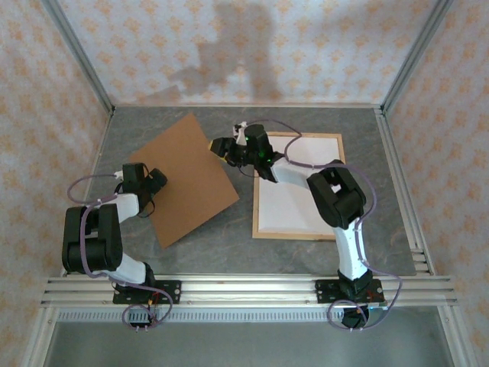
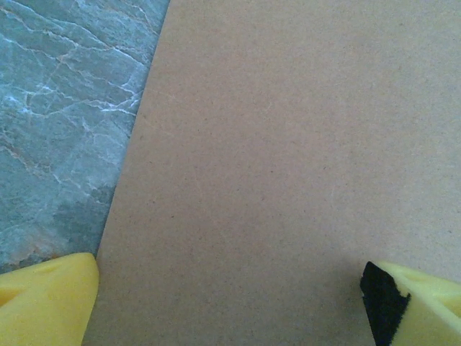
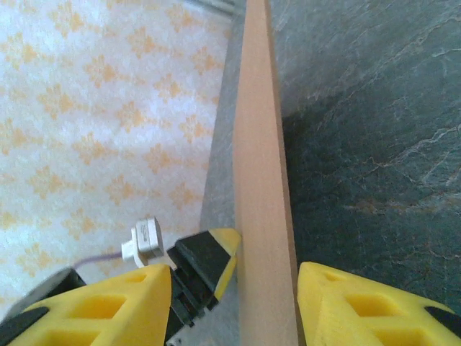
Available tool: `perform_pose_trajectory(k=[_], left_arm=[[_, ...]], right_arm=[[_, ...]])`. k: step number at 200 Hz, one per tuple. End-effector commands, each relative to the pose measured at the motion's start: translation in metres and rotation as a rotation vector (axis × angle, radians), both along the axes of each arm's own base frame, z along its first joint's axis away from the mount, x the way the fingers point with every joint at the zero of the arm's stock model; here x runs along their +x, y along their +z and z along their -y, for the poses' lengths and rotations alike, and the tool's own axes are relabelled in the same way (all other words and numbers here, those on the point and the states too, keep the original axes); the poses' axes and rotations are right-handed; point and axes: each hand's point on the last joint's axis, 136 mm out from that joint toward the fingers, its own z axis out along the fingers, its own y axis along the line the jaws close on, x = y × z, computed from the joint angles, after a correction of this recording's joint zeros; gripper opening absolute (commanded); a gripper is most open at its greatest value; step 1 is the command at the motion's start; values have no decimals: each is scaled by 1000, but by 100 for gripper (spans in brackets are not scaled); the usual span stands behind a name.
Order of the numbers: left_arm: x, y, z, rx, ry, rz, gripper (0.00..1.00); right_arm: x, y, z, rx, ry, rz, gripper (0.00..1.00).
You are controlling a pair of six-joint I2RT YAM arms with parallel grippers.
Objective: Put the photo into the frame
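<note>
Right claw (image 3: 266, 288): nearest your right wrist lens. Its yellow fingers (image 3: 101, 303) stand half open with the brown board (image 3: 259, 144) edge-on between them. They are not closed on it, so you are not pinching that board at its far corner.
Left claw (image 2: 230, 303): spread wide and holding nothing. It hovers low over the board's left edge, with the grey table (image 2: 57, 108) showing beside it.
Frame (image 1: 294, 235): lies flat on the table on your right side, under the right arm. It is just beside the board, with a thin strip of table between them.
Photo (image 1: 286, 210): a plain white rectangle fills the frame's opening, and you can read it as the print lying face down. The printed side is hidden, so you cannot be sure of that.
Done so far: judging by how things lie, the print already sits inside the wooden border, square to it and flat.
Left to do: probably closing up. The brown board looks meant to go over the white back, and it is not yet on the frame.
Watch for: the board is wide and, if held by one corner, may swing or sag as you carry it across.
</note>
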Motion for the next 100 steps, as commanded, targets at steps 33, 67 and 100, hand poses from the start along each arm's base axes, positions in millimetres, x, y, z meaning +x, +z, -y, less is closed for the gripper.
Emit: perform_pose_trajectory(k=[33, 67, 100], left_arm=[[-34, -36, 47, -187, -114, -137, 93], [-34, -36, 47, -187, -115, -130, 93], [-33, -35, 47, -187, -117, -125, 93]], right_arm=[[-26, 35, -24, 121, -100, -67, 54], [-28, 31, -23, 110, -129, -145, 58], [-37, 25, -28, 147, -105, -262, 64]])
